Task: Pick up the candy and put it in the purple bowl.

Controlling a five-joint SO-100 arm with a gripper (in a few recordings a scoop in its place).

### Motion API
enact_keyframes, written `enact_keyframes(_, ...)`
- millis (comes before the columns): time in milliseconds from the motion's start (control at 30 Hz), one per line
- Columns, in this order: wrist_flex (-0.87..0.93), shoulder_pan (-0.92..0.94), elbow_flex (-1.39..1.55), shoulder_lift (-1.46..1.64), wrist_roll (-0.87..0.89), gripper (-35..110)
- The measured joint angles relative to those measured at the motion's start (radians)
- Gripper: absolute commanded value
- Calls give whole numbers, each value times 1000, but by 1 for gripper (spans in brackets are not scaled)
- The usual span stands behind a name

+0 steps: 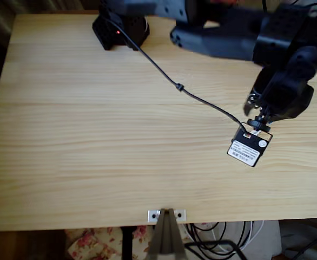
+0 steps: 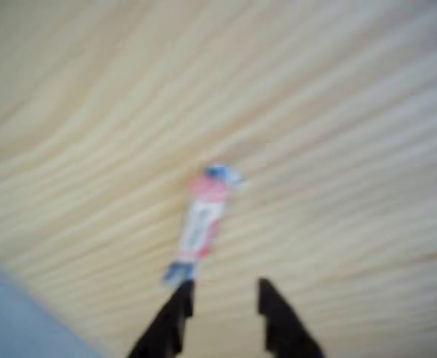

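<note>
In the wrist view the candy is a small long sweet in a pink, white and blue wrapper, blurred, lying on the pale wooden table. Its near end lies just past my left fingertip. My gripper is open, its two black fingers apart with only bare wood between them. In the overhead view the black arm reaches over the table's right side, with the gripper hanging near the right edge and covering the candy. The purple bowl is out of view.
A black cable runs across the table from the arm's base to the wrist camera module. A blurred bluish-grey area fills the wrist view's lower left corner; I cannot tell what it is. A metal bracket sits at the front edge.
</note>
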Motion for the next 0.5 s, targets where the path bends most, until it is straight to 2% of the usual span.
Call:
enact_keyframes(167, 0, 3, -21, 2, 0, 16)
enact_keyframes(500, -11, -2, -38, 2, 0, 16)
